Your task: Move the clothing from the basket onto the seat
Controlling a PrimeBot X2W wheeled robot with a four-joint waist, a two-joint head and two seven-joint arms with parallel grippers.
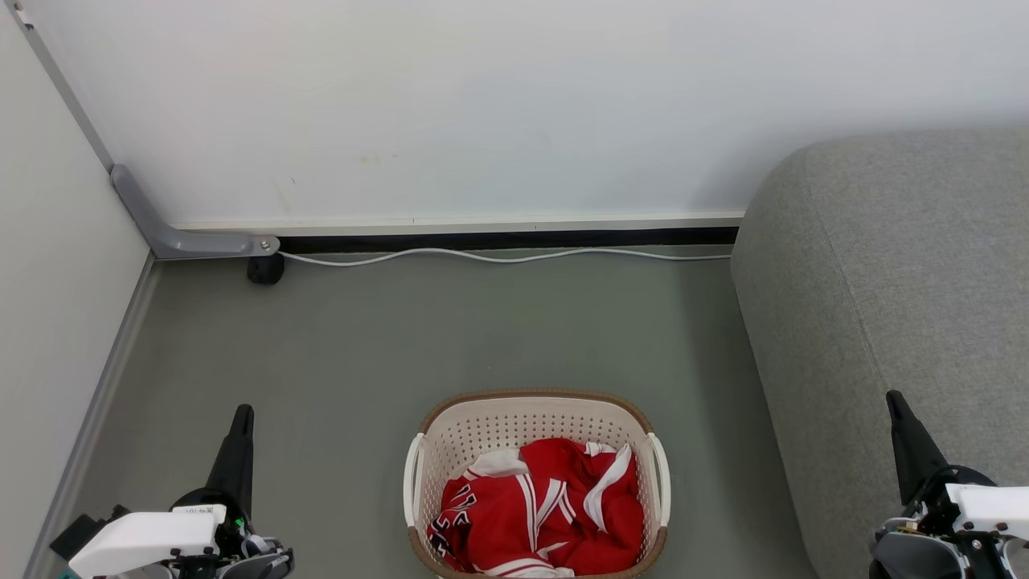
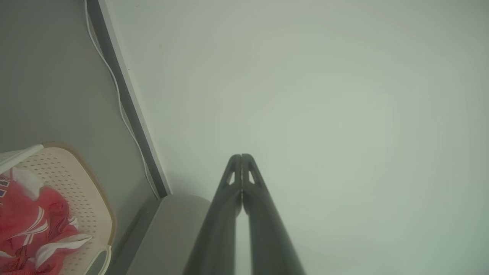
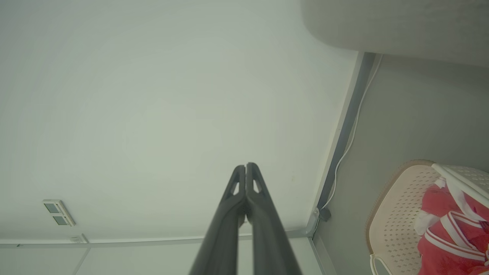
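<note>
Red clothing with white stripes and trim lies crumpled in the cream basket on the floor at the bottom centre of the head view. The grey seat fills the right side, next to the basket. My left gripper is shut at the lower left, well left of the basket, with nothing in it. My right gripper is shut at the lower right, over the seat's front. In the left wrist view the gripper points at the wall, with the basket and clothing at the lower left. The right wrist view has the gripper, basket and clothing.
A white wall stands behind, with a white cable running along its base. A grey metal bracket with a black caster sits at the back left corner, beside a pale panel on the left. Grey floor surrounds the basket.
</note>
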